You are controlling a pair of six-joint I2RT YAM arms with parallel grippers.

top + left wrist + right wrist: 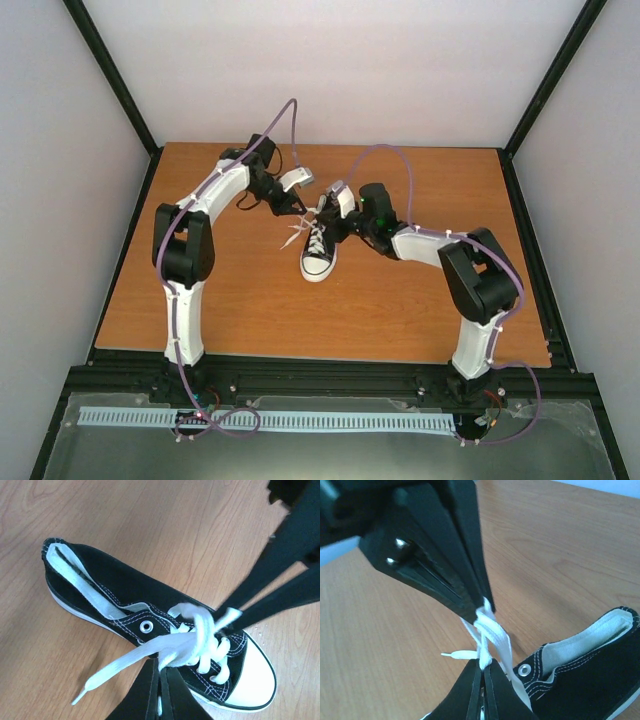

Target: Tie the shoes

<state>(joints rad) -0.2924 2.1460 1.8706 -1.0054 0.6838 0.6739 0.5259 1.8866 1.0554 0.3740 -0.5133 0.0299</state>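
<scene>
two pinches live: left gripper (pixel 161 667) clamps a lace (pixel 125 663), right gripper (pixel 483 667) clamps another, both just above the shoe (pixel 318 258) on the bench (pixel 230 300).

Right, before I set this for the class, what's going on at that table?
It's a shoe-tying attempt by a two-armed robot. A black sneaker sits on the table, toe toward the near edge. The left gripper and right gripper meet just above the lacing, each with jaws shut on the white laces where the strands cross. One lace end trails free. No finished bow shows yet.
</scene>
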